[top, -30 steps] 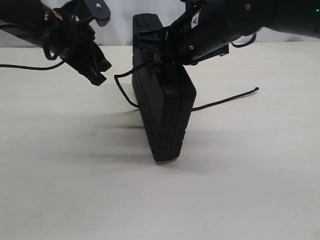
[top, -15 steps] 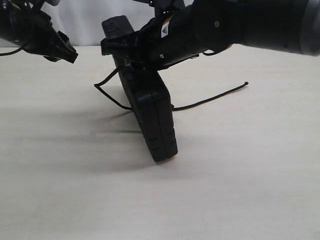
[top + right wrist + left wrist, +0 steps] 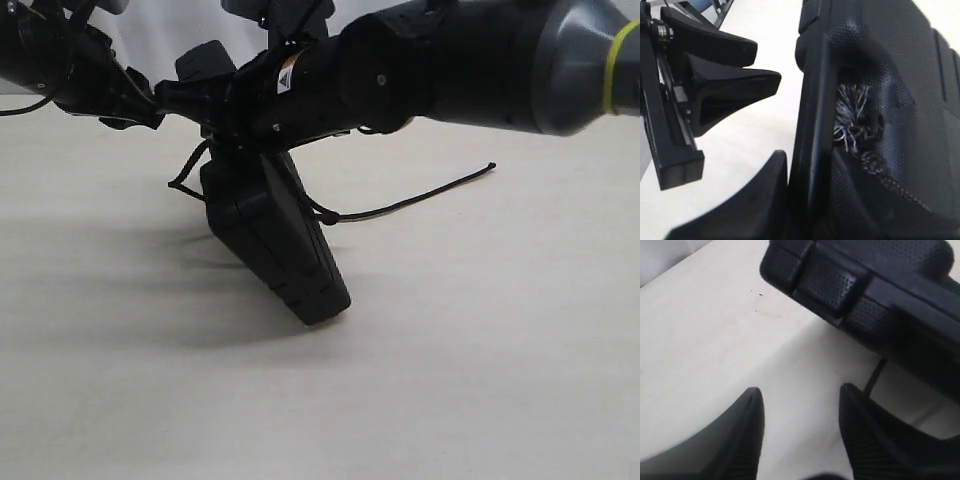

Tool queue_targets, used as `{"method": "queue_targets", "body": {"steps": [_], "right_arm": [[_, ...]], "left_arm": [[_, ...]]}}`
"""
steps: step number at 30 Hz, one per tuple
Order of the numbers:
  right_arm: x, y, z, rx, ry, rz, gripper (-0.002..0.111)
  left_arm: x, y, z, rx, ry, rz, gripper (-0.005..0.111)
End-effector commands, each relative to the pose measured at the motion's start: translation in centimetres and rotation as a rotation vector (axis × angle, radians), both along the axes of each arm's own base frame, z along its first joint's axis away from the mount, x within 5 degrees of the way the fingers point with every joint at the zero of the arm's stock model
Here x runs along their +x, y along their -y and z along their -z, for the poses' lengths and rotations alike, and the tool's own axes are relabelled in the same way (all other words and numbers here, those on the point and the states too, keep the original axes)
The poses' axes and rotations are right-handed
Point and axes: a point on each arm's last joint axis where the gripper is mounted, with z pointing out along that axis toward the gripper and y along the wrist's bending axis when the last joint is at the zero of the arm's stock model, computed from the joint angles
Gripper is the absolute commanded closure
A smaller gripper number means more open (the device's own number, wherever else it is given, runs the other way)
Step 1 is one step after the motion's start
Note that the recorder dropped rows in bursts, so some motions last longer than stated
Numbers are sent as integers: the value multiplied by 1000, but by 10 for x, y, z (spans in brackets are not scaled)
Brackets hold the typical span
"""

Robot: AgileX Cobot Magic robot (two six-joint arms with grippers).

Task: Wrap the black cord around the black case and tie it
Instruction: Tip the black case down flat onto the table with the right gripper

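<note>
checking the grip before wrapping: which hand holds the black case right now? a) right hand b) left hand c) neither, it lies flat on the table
a: the right hand is clamped on the top part of the black case, which stands tilted on the table, while the left hand is open and empty.

Pale table (image 3: 480, 390), tilted black case (image 3: 280, 250) on edge, black cord (image 3: 450, 187) trailing

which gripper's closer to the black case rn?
Right. The right gripper is clamped on the top edge of the case, holding it tilted; the left gripper hangs open beside that edge, not touching.
</note>
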Motion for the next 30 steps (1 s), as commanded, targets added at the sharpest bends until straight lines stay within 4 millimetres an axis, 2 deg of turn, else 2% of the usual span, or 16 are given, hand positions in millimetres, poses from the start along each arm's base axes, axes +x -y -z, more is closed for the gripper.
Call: {"method": "queue_targets", "body": {"steps": [1, 10, 20, 22, 28, 30], "right_arm": [[-2, 3, 36, -118, -115, -10, 104], [3, -1, 62, -146, -152, -7, 104], [5, -3, 62, -144, -137, -10, 103], [6, -3, 60, -147, -133, -15, 98], [8, -5, 51, -175, -131, -43, 65], [9, -6, 46, -190, -138, -54, 61]], "left_arm": [[1, 0, -5, -10, 21, -6, 62], [1, 0, -5, -5, 29, -6, 62], [2, 0, -5, -8, 39, -14, 62], [2, 0, -5, -8, 37, -13, 62], [2, 0, -5, -9, 35, -13, 62], [2, 0, -5, -9, 36, -14, 62]]}}
